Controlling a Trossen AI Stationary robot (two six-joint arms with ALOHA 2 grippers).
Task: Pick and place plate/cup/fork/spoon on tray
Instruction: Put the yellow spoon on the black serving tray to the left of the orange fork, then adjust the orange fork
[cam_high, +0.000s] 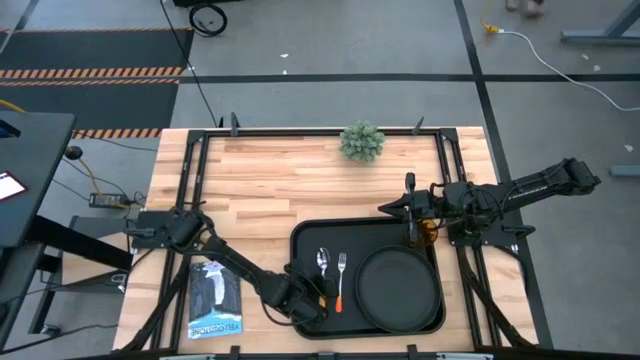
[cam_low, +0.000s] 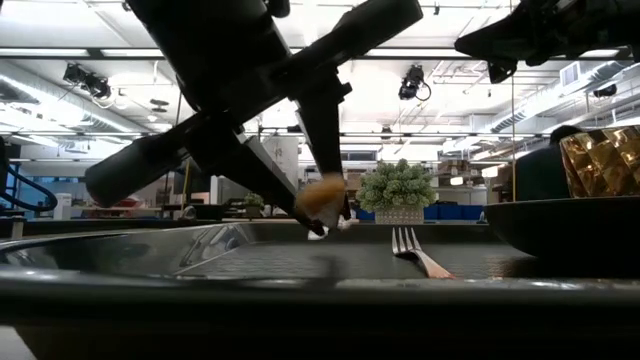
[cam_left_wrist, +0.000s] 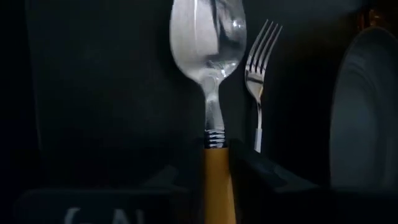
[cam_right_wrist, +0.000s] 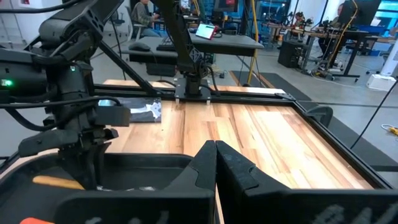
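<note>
The black tray (cam_high: 310, 235) lies at the table's near middle. The round black plate (cam_high: 397, 288) lies in its right half. The fork (cam_high: 341, 276) lies on the tray floor left of the plate, tines toward the far edge. The spoon (cam_high: 323, 262) is left of the fork, and my left gripper (cam_high: 312, 293) is shut on its orange handle. The amber cup (cam_high: 429, 236) stands at the tray's far right corner. My right gripper (cam_high: 385, 209) hovers shut and empty over the tray's far edge, beside the cup. My left gripper pinches the spoon's orange handle (cam_left_wrist: 216, 177) between its two fingers, just behind the silver neck. The fingers come from the table's near side and lie along the spoon. The handle end (cam_low: 322, 194) is raised off the tray floor; whether the bowl (cam_left_wrist: 208, 37) touches it, I cannot tell.
A small potted plant (cam_high: 361, 141) stands at the table's far edge. A printed booklet (cam_high: 214, 298) lies on the wood left of the tray. Bare wood lies between the tray and the plant. People and desks show in the room beyond.
</note>
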